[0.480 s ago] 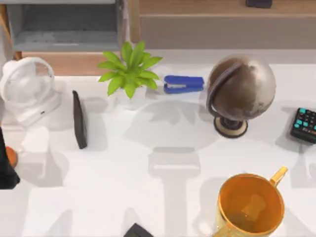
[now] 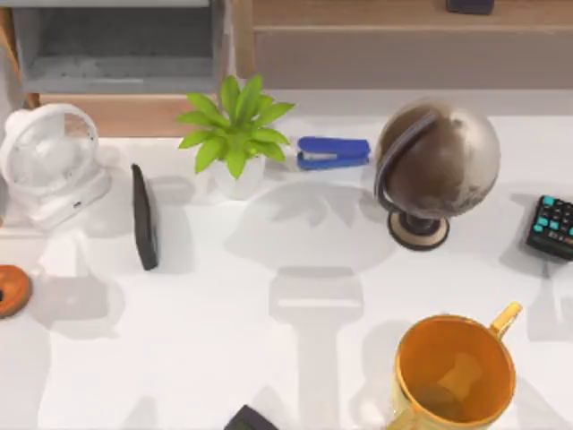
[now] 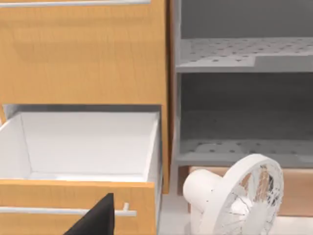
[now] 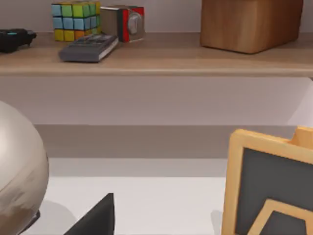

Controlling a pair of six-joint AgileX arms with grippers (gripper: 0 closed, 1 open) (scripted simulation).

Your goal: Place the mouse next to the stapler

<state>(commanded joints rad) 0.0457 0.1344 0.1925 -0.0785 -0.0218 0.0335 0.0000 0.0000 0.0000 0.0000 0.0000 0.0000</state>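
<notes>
Blue stapler (image 2: 333, 152) lies at the table's back, between plant (image 2: 235, 125) and globe (image 2: 436, 161). Open table in front suits the mouse. Mouse not located. Grippers' state: cannot tell.

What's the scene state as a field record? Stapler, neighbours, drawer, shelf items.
stapler: blue stapler at the back of the table, lying flat, between plant and globe
plant: green potted plant to the stapler's left
globe: brown globe on a stand, to the stapler's right
keypad: black keypad with teal keys, table's right edge
fan: white fan, back left
mug: orange mug, front right
drawer: wooden drawer open, white inside
shelf: colour cube and calculator
</notes>
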